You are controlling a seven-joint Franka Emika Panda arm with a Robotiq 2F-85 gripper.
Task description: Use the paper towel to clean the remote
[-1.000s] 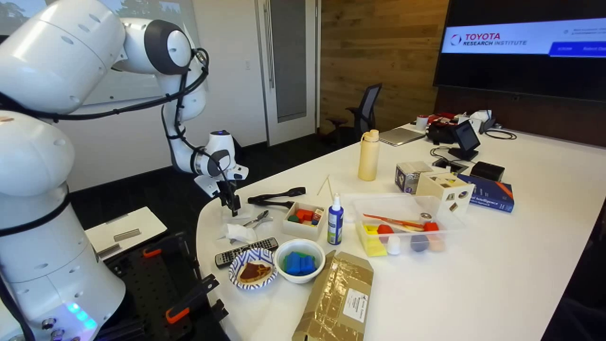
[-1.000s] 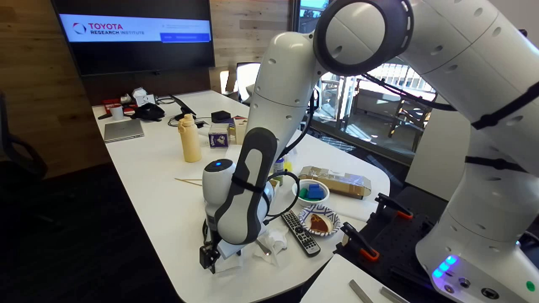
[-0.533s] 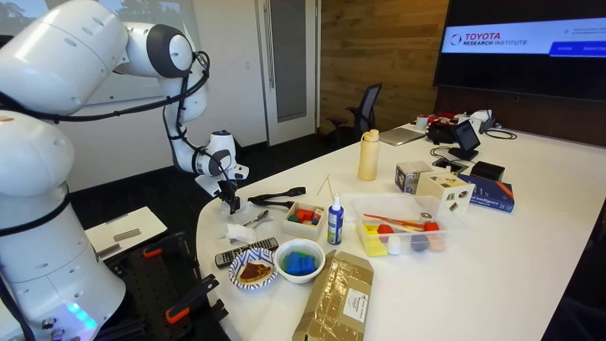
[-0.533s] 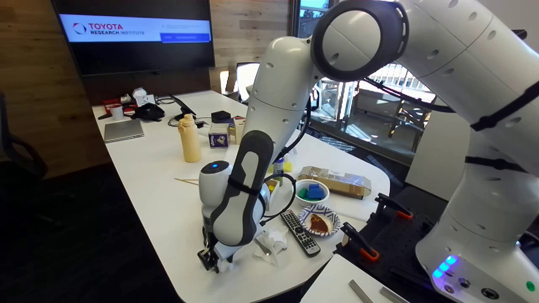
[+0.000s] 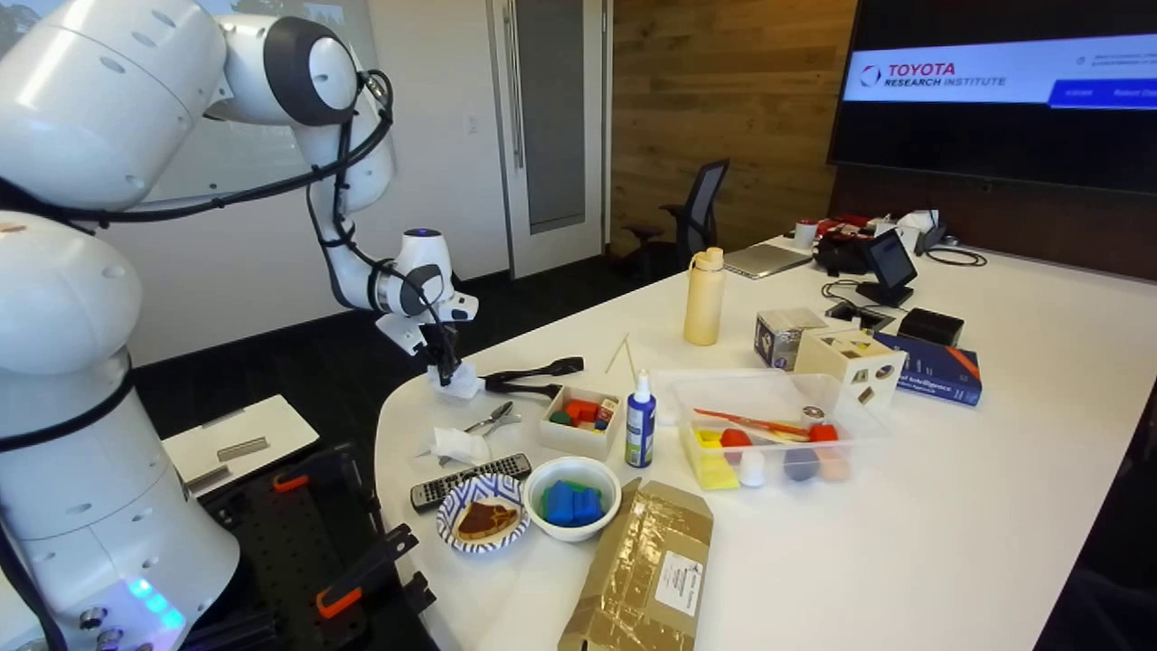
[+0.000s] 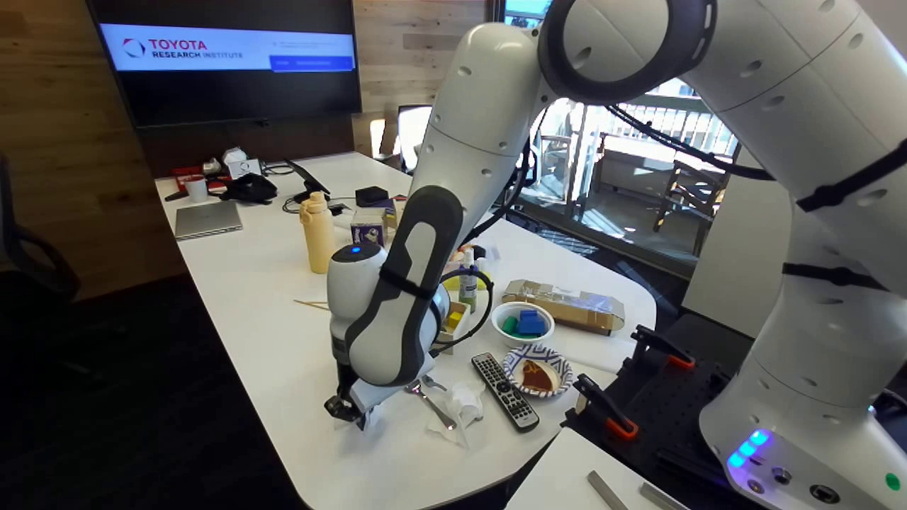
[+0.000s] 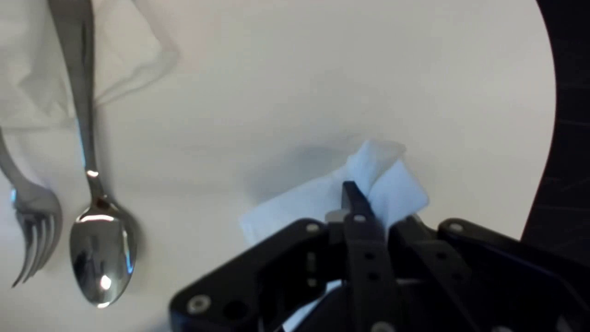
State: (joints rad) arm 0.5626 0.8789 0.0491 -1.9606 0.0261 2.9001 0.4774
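In wrist view, the dark fingers (image 7: pixel 364 230), blurry & cut off at btm, hide the middle of the paper towel (image 7: pixel 329 191), while the spoon (image 7: pixel 102 253), the fork (image 7: pixel 39 203) & a second crumpled sheet (image 7: pixel 27 69) are cropped at top or left. In an exterior view, a patterned bowl (image 5: pixel 449 522) overlaps the near edge of the remote (image 5: pixel 455 479), w/ button marks too tiny to read; the cardboard box (image 5: pixel 633 551) runs off the btm, the wall screen (image 5: pixel 958 136) off top & right, small print blurred. In an exterior view, the arm (image 6: pixel 489 142), cropped at top & right, & the fingers hide most of the paper towel.
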